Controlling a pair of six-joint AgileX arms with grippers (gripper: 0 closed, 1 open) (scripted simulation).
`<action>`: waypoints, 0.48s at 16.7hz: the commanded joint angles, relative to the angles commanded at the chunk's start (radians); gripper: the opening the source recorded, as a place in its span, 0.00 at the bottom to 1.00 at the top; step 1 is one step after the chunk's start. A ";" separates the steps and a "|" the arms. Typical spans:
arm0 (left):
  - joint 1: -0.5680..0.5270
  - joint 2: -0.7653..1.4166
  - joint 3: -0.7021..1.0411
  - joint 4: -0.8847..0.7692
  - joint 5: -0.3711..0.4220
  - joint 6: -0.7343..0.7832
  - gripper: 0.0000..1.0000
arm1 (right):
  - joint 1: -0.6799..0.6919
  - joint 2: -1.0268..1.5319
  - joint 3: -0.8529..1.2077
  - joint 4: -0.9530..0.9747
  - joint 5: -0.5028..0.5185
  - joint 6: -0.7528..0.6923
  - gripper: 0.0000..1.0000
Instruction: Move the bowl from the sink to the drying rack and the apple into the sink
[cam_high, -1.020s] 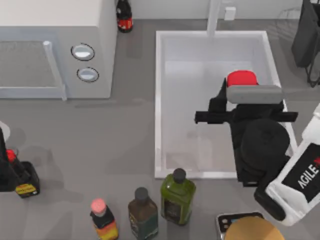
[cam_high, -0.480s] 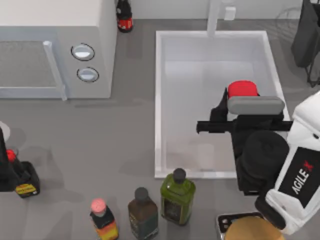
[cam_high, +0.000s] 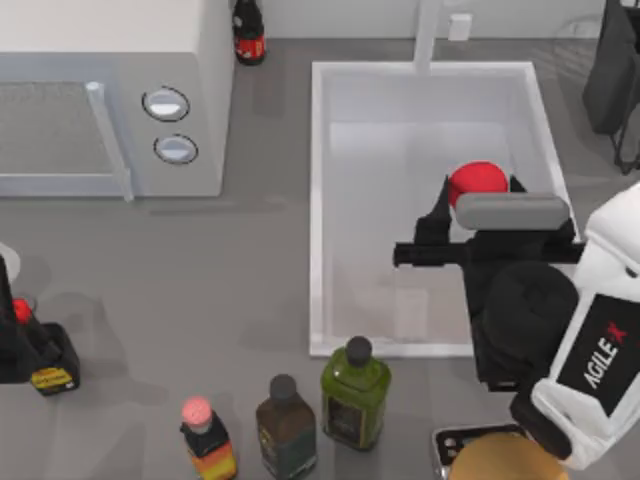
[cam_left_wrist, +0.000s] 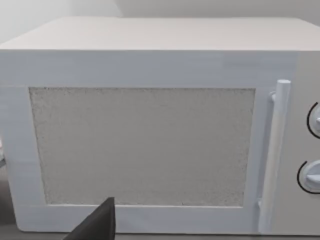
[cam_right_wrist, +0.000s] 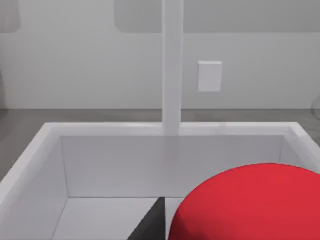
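At the far left edge of the table in the top view you have the left arm (cam_high: 12, 330), parked low beside a small bottle with a yellow label (cam_high: 50, 370); you cannot tell from these pictures how its jaws stand. Its wrist camera faces the white microwave (cam_left_wrist: 150, 135), door and handle square on, with the two dials at the edge. In the top view the microwave (cam_high: 110, 95) fills the upper left corner, and a dark bottle with a red label (cam_high: 248, 35) stands just beside its right end.

Along the near edge you see three bottles in a row: a pink-capped one (cam_high: 205, 440), a brown one (cam_high: 285, 425) and a green one (cam_high: 355, 390), the green one just outside the sink's front rim.

Moving right, the sink (cam_high: 318, 200) takes the centre of the table, with its white faucet post (cam_high: 428, 35) at the back rim. The apple (cam_high: 477, 184) is over the sink's right half, near the right wall, just ahead of the right gripper (cam_high: 470, 215). In the right wrist view the apple (cam_right_wrist: 245, 205) looms large and close, with one dark fingertip (cam_right_wrist: 150, 225) beside it; you cannot tell whether the jaws clamp it or stand off it.

A round tan object (cam_high: 500, 460) sits at the near right corner.
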 joint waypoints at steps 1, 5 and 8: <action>0.000 0.000 0.000 0.000 0.000 0.000 1.00 | 0.000 0.000 0.000 0.000 0.000 0.000 0.75; 0.000 0.000 0.000 0.000 0.000 0.000 1.00 | 0.000 0.000 0.000 0.000 0.000 0.000 1.00; 0.000 0.000 0.000 0.000 0.000 0.000 1.00 | 0.000 0.000 0.000 0.000 0.000 0.000 1.00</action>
